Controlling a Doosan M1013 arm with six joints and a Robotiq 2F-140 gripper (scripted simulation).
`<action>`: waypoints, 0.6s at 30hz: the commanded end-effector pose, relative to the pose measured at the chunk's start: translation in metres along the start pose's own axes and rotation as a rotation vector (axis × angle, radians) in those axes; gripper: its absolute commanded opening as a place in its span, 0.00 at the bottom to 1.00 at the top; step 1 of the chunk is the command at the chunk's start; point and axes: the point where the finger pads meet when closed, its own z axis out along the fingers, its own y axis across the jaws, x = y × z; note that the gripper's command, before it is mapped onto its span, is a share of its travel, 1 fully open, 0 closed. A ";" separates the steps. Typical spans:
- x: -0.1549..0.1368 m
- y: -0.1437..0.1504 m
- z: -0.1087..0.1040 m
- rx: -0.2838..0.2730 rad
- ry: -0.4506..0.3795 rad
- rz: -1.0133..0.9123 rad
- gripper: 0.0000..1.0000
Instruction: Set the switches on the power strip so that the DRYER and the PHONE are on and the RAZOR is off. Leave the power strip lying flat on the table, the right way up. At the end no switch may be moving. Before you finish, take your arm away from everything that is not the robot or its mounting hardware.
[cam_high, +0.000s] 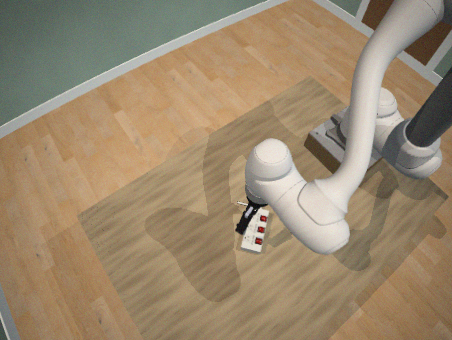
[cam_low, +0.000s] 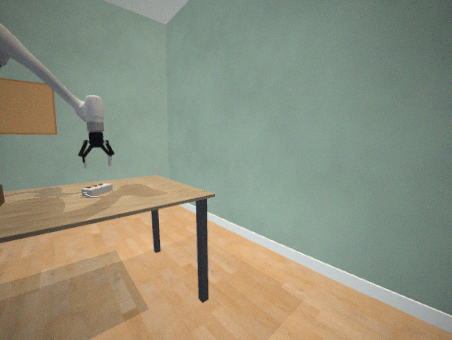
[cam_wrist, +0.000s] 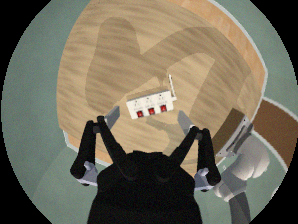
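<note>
A white power strip (cam_high: 255, 232) with three red rocker switches lies flat on the wooden table, right way up. It also shows in the exterior view (cam_low: 97, 189) and in the wrist view (cam_wrist: 152, 104). The labels and the switch positions are too small to read. My gripper (cam_low: 96, 159) hangs open and empty well above the strip, fingers pointing down. In the wrist view the open fingers frame the strip from above. In the top view the arm hides most of the gripper (cam_high: 247, 218).
The arm's base (cam_high: 385, 132) stands on a plate at the table's far right. The table has dark legs (cam_low: 202, 250), and its edge is well away from the strip. A brown panel (cam_low: 25, 106) hangs on the wall behind.
</note>
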 end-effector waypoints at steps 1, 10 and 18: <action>-0.011 -0.009 0.009 0.006 -0.008 -0.279 1.00; -0.032 -0.023 0.026 0.000 0.011 -0.727 1.00; -0.049 -0.033 0.040 -0.009 0.028 -1.124 1.00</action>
